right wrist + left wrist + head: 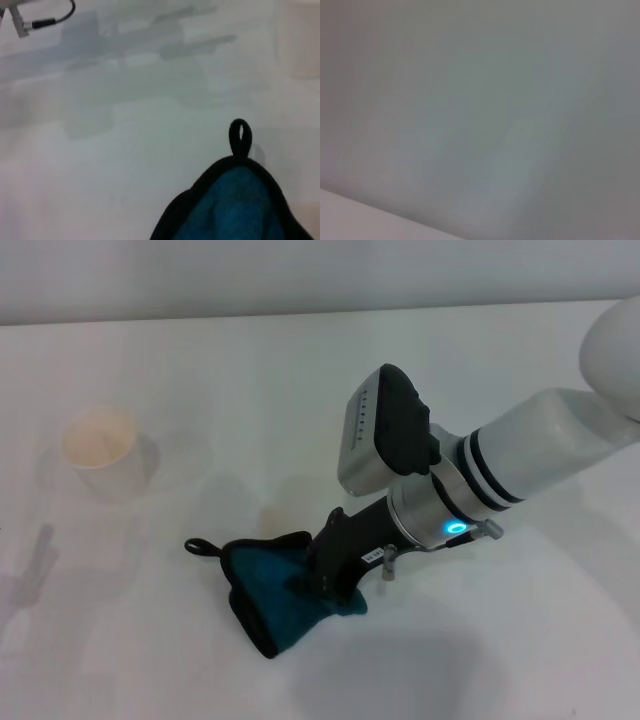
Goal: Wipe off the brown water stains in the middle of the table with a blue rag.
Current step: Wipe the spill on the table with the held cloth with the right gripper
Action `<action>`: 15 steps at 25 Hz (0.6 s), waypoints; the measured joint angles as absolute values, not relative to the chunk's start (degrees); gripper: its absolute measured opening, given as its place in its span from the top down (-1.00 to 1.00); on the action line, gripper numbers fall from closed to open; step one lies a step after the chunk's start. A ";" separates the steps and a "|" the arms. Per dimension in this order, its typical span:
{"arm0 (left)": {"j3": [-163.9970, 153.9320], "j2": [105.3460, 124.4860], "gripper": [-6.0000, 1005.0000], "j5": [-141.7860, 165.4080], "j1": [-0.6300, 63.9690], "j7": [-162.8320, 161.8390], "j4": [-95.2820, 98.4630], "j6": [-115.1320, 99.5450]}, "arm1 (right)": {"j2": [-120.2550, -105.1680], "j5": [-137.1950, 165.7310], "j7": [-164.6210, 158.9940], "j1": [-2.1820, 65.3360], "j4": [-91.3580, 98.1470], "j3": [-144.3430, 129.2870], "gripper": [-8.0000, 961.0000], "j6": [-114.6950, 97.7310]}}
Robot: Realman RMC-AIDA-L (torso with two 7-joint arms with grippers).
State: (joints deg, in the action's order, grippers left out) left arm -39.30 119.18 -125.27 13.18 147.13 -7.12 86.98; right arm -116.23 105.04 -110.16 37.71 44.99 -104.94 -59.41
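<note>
The blue rag (272, 592) lies bunched on the white table (300, 370) just in front of the middle, its black loop (200, 546) pointing left. My right gripper (312, 578) reaches in from the right, pressed down and shut on the rag's right side. In the right wrist view the rag (240, 212) and its loop (240, 136) fill the lower part. The brown water stains show only as a faint tan tint (266, 517) just beyond the rag, with no clear outline. The left gripper is out of view; its wrist view shows only a blank grey surface.
A white paper cup (100, 447) with a tan inside stands at the left of the table. The right arm (520, 455) crosses the right side of the table. The table's far edge (300, 312) runs along the back.
</note>
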 joint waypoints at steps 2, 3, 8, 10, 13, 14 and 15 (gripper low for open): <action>-39.28 119.18 -0.77 -125.29 13.30 147.13 -7.11 86.86 | -116.24 103.29 -110.15 37.67 44.92 -105.86 0.74 -57.10; -39.28 119.18 -0.77 -125.29 13.31 147.13 -7.10 86.84 | -116.24 102.57 -110.15 37.64 44.85 -106.60 0.74 -55.82; -39.28 119.18 -0.77 -125.37 13.33 147.13 -7.03 86.64 | -116.22 98.96 -110.34 37.44 44.89 -112.98 0.74 -46.40; -39.28 119.18 -0.77 -125.39 13.27 147.13 -7.03 86.63 | -116.21 97.87 -110.56 37.56 44.89 -115.08 0.73 -43.76; -39.29 119.18 -0.77 -125.41 13.10 147.13 -7.03 86.63 | -116.21 96.93 -110.69 37.69 44.78 -116.09 0.73 -41.25; -39.29 119.18 -0.77 -125.42 13.08 147.12 -7.03 86.63 | -116.20 96.76 -110.72 37.71 44.73 -116.22 0.73 -40.64; -39.29 119.18 -0.77 -125.42 13.04 147.13 -7.03 86.64 | -116.20 96.63 -110.75 37.73 44.64 -116.35 0.73 -39.94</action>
